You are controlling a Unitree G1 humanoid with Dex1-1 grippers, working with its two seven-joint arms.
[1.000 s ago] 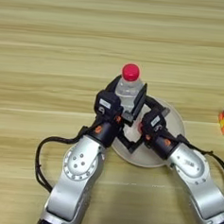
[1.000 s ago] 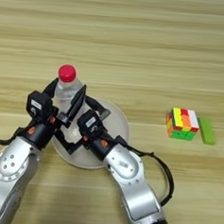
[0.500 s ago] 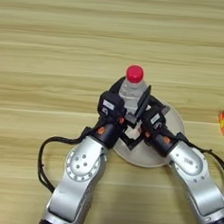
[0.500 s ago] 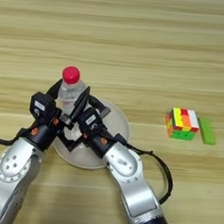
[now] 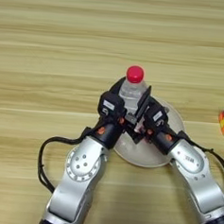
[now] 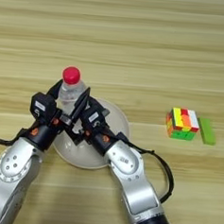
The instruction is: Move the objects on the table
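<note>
My left gripper (image 5: pixel 130 97) holds the bottle (image 5: pixel 133 89) over the plate (image 6: pixel 118 121) as my right gripper closes on it, cube (image 6: pixel 182 123) untouched right.

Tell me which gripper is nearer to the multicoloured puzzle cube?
Right. The right gripper is at the bottle over the plate, left of the puzzle cube; the left gripper is further left.

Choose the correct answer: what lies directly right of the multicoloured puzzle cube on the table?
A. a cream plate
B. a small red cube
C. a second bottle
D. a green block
D: in the right eye view a flat green block lies just right of the puzzle cube, while the plate sits to the cube's left under the bottle.
</note>
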